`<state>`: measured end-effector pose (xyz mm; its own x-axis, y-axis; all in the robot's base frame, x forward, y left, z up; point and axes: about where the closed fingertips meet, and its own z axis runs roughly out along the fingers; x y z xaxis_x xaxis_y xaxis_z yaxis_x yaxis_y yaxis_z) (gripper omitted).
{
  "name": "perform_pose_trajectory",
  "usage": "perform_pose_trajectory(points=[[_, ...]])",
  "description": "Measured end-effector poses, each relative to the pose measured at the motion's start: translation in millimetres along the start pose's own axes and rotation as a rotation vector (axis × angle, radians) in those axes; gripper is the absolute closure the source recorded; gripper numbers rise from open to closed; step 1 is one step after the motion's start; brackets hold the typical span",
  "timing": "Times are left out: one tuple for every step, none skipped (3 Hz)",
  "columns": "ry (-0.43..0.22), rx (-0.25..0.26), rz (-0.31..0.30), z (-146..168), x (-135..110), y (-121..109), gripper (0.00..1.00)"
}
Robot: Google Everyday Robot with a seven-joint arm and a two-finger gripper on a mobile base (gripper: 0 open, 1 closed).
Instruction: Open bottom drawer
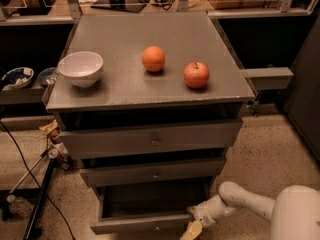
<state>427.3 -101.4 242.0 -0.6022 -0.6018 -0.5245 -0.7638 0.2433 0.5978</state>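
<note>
The bottom drawer [140,224] is the thin grey strip at the foot of the grey cabinet [125,91]. It stands pulled out toward me, well ahead of the two drawers above, and its dark inside shows. My gripper [193,230] sits at the right end of that drawer front, low near the floor. The white arm [240,199] reaches in to it from the lower right. The drawer's small knob is visible at the middle of its front.
The middle drawer [155,172] and top drawer [155,140] are in, or nearly so. On the cabinet top stand a white bowl [80,68], an orange [153,59] and a red apple [196,74]. Cables and a stand leg [37,204] cross the floor at left.
</note>
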Motion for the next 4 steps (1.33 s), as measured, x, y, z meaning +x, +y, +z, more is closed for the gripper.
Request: perform_pose_trajectory(points=[[0.000, 0.000, 0.000, -0.2, -1.1, -1.2, 0.00], [-0.003, -0.012, 0.014, -0.2, 2.6, 0.8, 0.00], [-0.004, -0.013, 0.015, -0.8, 1.3, 0.9, 0.00], [-0.004, -0.019, 0.015, -1.3, 1.4, 3.2, 0.00]])
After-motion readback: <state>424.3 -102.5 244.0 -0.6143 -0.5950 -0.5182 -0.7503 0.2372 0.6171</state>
